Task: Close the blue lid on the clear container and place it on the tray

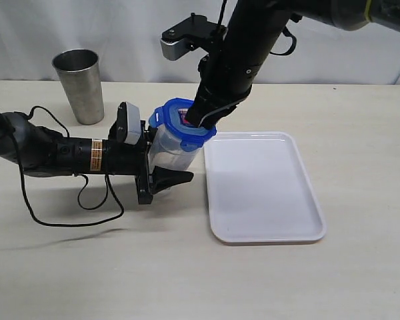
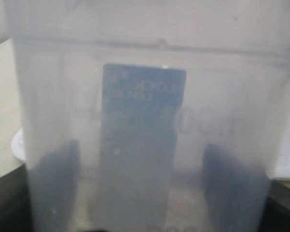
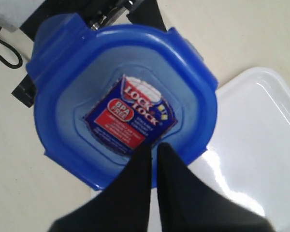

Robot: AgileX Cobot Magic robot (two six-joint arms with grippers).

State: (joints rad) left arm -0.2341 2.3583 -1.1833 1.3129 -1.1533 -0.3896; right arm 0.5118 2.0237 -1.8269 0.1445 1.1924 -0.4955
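Note:
The clear container (image 1: 168, 150) stands just left of the tray (image 1: 267, 193), and my left gripper (image 1: 163, 159) holds it by its sides. It fills the left wrist view as a cloudy wall (image 2: 145, 121), with the dark fingers (image 2: 58, 183) showing through it. The blue lid (image 1: 168, 113) sits on the container's mouth, slightly tilted. My right gripper (image 1: 199, 121) is shut, its tips resting on the lid's top. In the right wrist view the lid (image 3: 77, 82) shows its red-and-white sticker (image 3: 128, 116), and the shut gripper (image 3: 154, 147) touches the sticker's edge.
A grey steel cup (image 1: 80, 85) stands at the back left. The left arm lies low along the table with a black cable (image 1: 73, 213) looping in front of it. The white tray (image 3: 261, 135) lies right beside the container.

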